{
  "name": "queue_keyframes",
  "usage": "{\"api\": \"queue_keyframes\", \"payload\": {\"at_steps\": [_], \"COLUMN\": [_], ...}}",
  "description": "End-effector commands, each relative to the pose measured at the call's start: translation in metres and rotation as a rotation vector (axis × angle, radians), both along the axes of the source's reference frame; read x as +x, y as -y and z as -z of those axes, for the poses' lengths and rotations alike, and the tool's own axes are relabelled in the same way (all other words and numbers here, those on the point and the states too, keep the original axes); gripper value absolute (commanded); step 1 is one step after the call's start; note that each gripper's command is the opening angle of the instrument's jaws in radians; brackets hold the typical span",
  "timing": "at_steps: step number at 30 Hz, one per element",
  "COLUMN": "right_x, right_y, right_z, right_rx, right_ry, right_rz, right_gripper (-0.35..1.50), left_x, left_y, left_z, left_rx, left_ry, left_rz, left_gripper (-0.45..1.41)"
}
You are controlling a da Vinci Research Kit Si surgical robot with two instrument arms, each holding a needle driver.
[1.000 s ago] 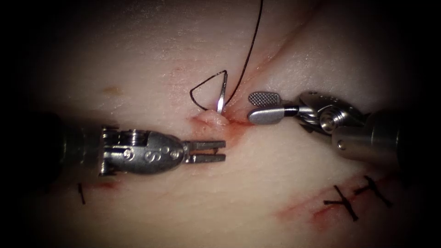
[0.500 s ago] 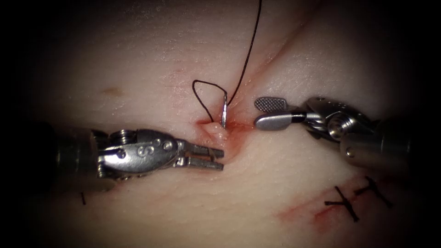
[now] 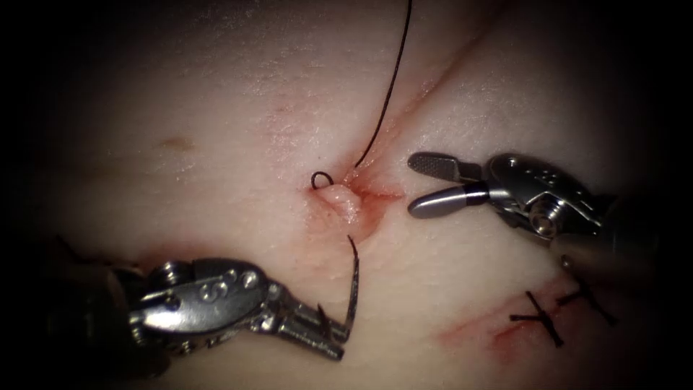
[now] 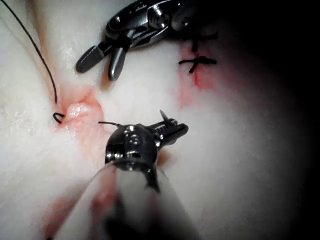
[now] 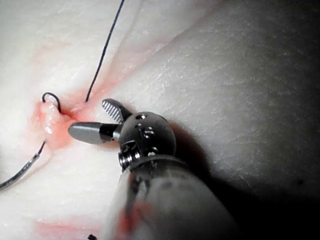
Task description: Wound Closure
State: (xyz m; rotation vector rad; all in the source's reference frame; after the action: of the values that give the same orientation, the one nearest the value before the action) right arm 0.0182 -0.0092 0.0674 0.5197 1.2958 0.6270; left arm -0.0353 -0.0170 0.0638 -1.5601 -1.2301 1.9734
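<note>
**Pale tissue, needle out and held by the left tool**

Pale pink tissue point(image 3: 238, 108) carries everything we see, with its cut point(image 3: 433, 79) running as a crease from the far edge toward a raised, reddened fold at the middle. Red fluid point(image 3: 372, 196) stains the tissue around that fold.

We find the left arm's tool point(image 3: 333, 334) near the tissue's near edge, to the left of the cut, with its jaws clamped on the needle point(image 3: 353, 292). On its metal body we can read a stamped letter "S"; no other writing is legible to us. A second ago this tool lay level beside the fold with the needle standing in the tissue; now it has drawn back toward the near edge and the needle is out of the tissue. The grip sits near one end of the curve, and the free end rises toward the fold.

We see the right arm's tool point(image 3: 426, 186) to the right of the fold, its jaws apart and holding nothing, close to the fold but not touching it.

Finished stitches point(image 3: 552, 314) cross a second red line toward the near right corner of the tissue.

Thread point(image 3: 386, 94) comes down from the far edge along the cut into the fold, and a small loop point(image 3: 319, 178) stands just left of it.
</note>
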Motion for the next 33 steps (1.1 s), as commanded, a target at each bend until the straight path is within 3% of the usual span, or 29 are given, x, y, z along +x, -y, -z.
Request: {"api": "queue_keyframes", "payload": {"at_steps": [1,6,11,16,21,31,33], "right_x": [0.0007,0.0022,0.0049,0.0068,0.0077,0.0091,0.0092], "right_y": [0.0007,0.0023,0.0033,0.0042,0.0049,0.0056,0.006], "right_z": [-0.0003,0.0013,0.0039,0.0061,0.0056,0.003,0.0022], "right_rx": [-0.045,-0.182,-0.284,-0.358,-0.396,-0.416,-0.423], "right_ry": [-0.011,-0.064,-0.073,-0.094,-0.093,-0.097,-0.084], "right_rz": [0.021,0.078,0.088,0.125,0.147,0.191,0.209], "right_gripper": [0.94,0.98,1.3,1.31,1.31,1.16,1.06], "left_x": [-0.0002,0.0007,0.0017,0.0032,0.0037,0.0037,0.0038], "left_y": [0.0007,0.0011,0.0016,0.002,0.0017,0.0024,0.0024], "left_z": [-0.0003,0.0012,0.0034,0.0054,0.0065,0.0083,0.0086], "left_rx": [-0.005,-0.034,-0.084,-0.134,-0.173,-0.207,-0.211], "left_ry": [0.001,0.013,0.023,0.015,0.013,0.02,0.021], "left_rz": [-0.002,-0.004,0.011,0.03,0.051,0.06,0.06], "left_gripper": [-0.45,-0.45,-0.45,-0.45,-0.45,-0.45,-0.45]}}
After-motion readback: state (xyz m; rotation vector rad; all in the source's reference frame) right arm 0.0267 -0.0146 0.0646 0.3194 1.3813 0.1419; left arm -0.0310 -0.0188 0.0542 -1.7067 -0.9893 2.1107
